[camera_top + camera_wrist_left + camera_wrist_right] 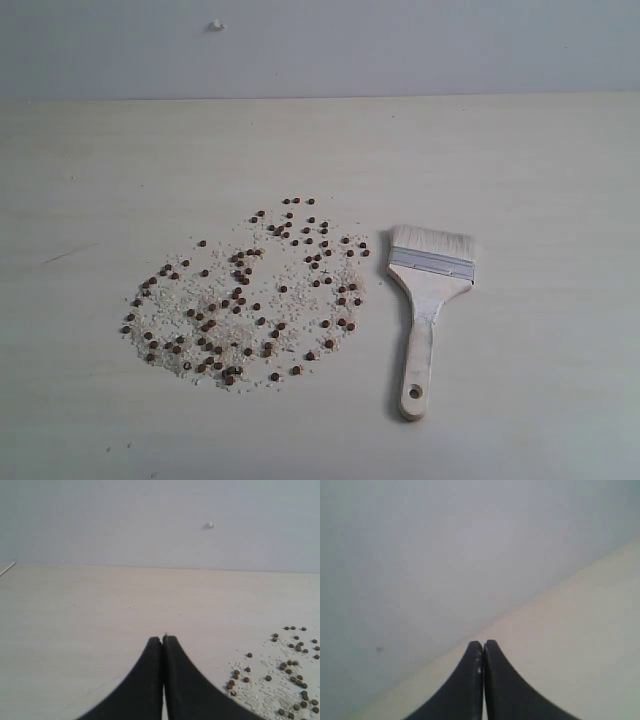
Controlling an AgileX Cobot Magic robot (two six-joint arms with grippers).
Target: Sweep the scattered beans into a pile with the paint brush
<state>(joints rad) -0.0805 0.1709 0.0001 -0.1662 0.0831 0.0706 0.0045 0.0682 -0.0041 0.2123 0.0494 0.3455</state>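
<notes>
Paint brush (428, 300), flat beside beans (245, 295) on right arm's side, handle toward exterior camera; left gripper (163, 639), right gripper (483, 642) closed, empty.

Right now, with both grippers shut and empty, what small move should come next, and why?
Probably the right gripper should open and head for the paint brush handle: the brush lies untouched on that arm's side of the beans, which lie scattered with no pile yet, and the left gripper is likewise shut, holding nothing.
</notes>
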